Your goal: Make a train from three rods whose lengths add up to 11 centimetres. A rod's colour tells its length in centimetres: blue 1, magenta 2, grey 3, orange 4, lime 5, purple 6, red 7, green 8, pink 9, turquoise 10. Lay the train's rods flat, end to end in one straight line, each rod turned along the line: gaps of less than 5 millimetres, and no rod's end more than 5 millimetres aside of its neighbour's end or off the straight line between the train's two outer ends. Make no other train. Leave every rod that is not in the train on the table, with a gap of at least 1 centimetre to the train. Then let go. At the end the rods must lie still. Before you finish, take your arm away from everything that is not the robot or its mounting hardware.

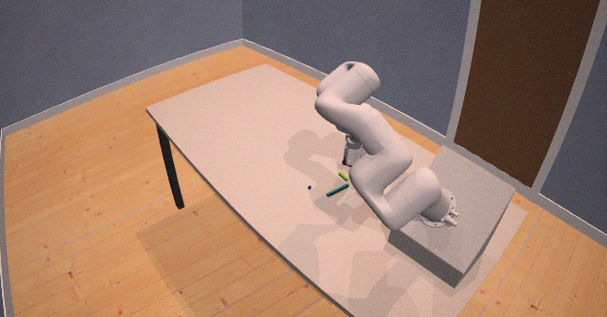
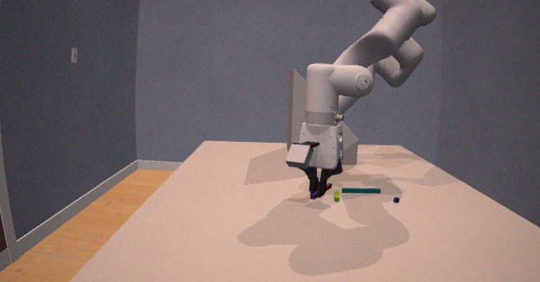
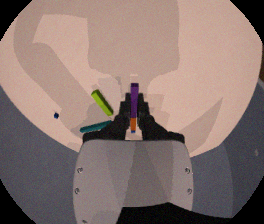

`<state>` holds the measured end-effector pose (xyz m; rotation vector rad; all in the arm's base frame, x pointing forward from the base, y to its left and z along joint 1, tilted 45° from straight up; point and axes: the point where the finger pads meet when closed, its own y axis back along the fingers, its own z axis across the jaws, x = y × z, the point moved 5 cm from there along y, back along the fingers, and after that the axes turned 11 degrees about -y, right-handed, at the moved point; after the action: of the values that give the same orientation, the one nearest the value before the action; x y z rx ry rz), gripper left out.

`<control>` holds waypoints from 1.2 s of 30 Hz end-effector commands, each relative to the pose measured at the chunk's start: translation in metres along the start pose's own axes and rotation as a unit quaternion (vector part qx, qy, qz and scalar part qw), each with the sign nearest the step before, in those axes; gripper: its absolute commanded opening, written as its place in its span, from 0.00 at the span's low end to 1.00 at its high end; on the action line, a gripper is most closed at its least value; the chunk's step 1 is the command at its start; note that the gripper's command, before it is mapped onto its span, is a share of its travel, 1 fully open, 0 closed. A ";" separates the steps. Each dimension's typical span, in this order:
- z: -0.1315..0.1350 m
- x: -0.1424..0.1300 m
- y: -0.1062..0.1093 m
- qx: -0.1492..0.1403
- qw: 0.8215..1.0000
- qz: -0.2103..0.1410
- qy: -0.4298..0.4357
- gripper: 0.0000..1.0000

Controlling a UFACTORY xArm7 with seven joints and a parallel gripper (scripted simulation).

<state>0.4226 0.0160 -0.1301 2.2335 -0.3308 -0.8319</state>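
My gripper (image 2: 318,192) (image 3: 134,100) points down and is shut on the purple rod (image 2: 313,195) (image 3: 134,89), low at the table. An orange rod (image 2: 328,187) (image 3: 133,124) adjoins the purple rod's end in the wrist view, in line with it. A small blue rod (image 2: 331,185) (image 3: 133,132) shows at the orange rod's far end. The fingers partly hide this row, so small gaps and exact contact with the table cannot be judged. A lime rod (image 1: 343,176) (image 2: 337,196) (image 3: 102,103) lies slanted beside the row.
A turquoise rod (image 1: 338,190) (image 2: 361,190) (image 3: 95,126) lies near the lime rod, on the same side of the row. Another small blue rod (image 1: 309,187) (image 2: 396,200) (image 3: 56,115) lies farther out. The arm stands on a grey base block (image 1: 423,259).
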 end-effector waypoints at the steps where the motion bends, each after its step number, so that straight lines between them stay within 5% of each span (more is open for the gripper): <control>1: 0.000 0.002 0.002 0.000 1.000 0.002 0.000 0.08; 15: 0.000 0.002 0.002 0.000 1.000 0.002 0.000 0.24; 29: 0.000 0.002 0.004 0.000 1.000 0.002 0.000 0.24; 36: 0.000 0.002 0.026 0.000 1.000 0.002 0.000 0.24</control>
<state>0.4224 0.0090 -0.1230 2.2338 -0.3297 -0.8325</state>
